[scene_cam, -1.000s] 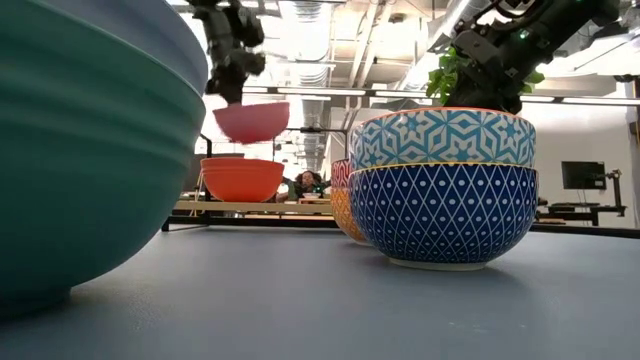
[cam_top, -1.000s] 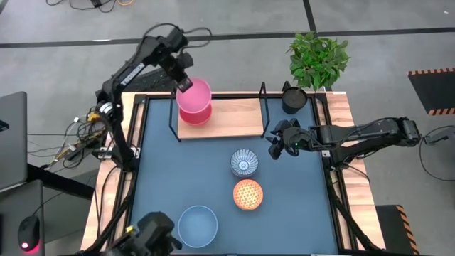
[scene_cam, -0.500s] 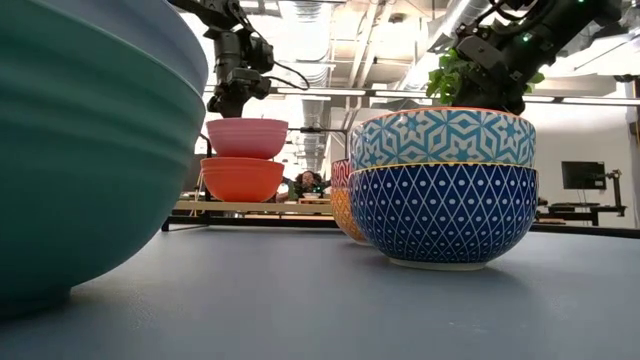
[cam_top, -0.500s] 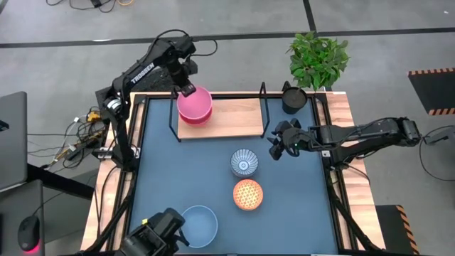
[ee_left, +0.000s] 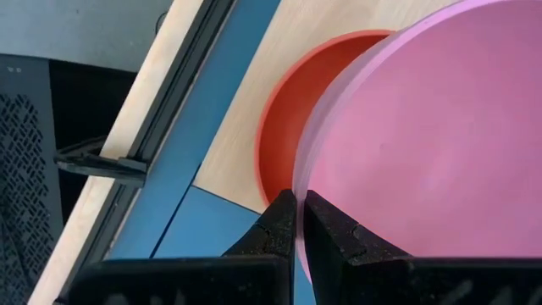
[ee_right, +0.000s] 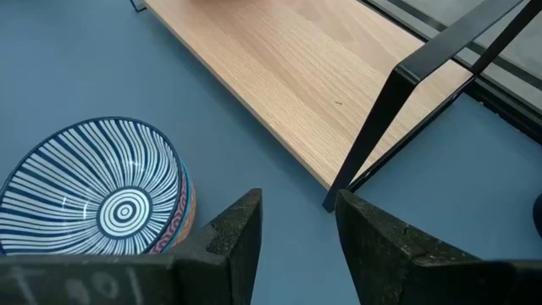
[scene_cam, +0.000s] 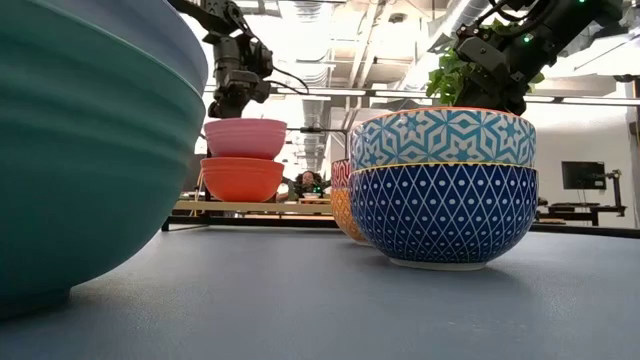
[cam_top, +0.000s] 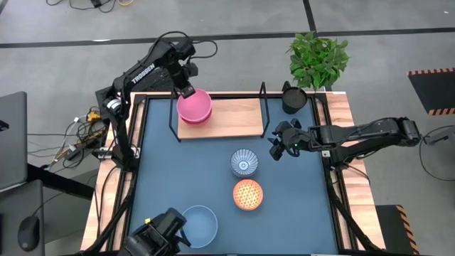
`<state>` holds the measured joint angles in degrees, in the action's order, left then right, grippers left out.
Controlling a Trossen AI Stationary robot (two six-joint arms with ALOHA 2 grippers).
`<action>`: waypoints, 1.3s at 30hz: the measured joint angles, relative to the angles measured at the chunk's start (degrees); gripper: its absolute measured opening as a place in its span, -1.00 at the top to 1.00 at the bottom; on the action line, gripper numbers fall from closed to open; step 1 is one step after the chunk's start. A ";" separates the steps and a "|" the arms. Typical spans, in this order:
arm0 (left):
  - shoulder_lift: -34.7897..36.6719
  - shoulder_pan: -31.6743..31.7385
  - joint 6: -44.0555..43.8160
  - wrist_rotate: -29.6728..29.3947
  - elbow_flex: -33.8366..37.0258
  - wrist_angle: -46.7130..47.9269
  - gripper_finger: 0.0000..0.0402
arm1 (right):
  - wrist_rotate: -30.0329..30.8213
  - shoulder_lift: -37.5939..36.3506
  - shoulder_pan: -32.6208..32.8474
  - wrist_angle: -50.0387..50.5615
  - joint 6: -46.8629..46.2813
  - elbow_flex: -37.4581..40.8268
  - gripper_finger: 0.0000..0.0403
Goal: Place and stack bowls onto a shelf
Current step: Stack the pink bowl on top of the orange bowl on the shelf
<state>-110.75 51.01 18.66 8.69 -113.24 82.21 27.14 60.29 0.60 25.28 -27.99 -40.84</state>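
1. left gripper (cam_top: 186,90) fingers pinched on far rim of pink bowl (cam_top: 193,104), held just above red bowl (scene_cam: 241,178) at shelf (cam_top: 234,117) left end
2. right gripper (cam_top: 276,146) fingers apart, empty, nearest striped bowl (cam_top: 244,162), which lies just left of it

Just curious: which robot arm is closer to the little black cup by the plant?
The right. The right gripper hovers open just in front of the black cup; the left gripper is across the shelf, pinching the pink bowl.

Dark blue bench (cam_top: 213,185) carries wooden shelf (cam_top: 234,117) at far edge; orange-red bowl (scene_cam: 242,178) on shelf's left end, pink bowl (cam_top: 193,105) held just above it; directly on bench: blue-patterned bowl (cam_top: 244,162), orange dotted bowl (cam_top: 248,193), pale blue bowl (cam_top: 199,224), black cup (cam_top: 293,99).
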 joint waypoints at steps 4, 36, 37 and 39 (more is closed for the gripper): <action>-0.01 0.01 0.39 -0.37 2.44 -1.26 1.00 | 0.00 0.00 0.00 0.00 -0.02 0.00 0.12; -0.01 0.03 4.29 1.06 3.81 -3.78 0.93 | -0.04 0.00 0.00 -0.01 -0.02 0.00 0.12; -0.03 0.02 4.32 1.43 3.81 -3.80 0.93 | -0.03 0.00 0.00 -0.01 -0.02 0.00 0.12; -0.02 0.01 4.57 1.41 3.81 -4.24 0.93 | -0.04 0.00 0.00 0.00 -0.02 0.00 0.12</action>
<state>-110.77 51.03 23.23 10.10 -109.43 77.98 27.09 60.29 0.60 25.28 -28.01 -40.84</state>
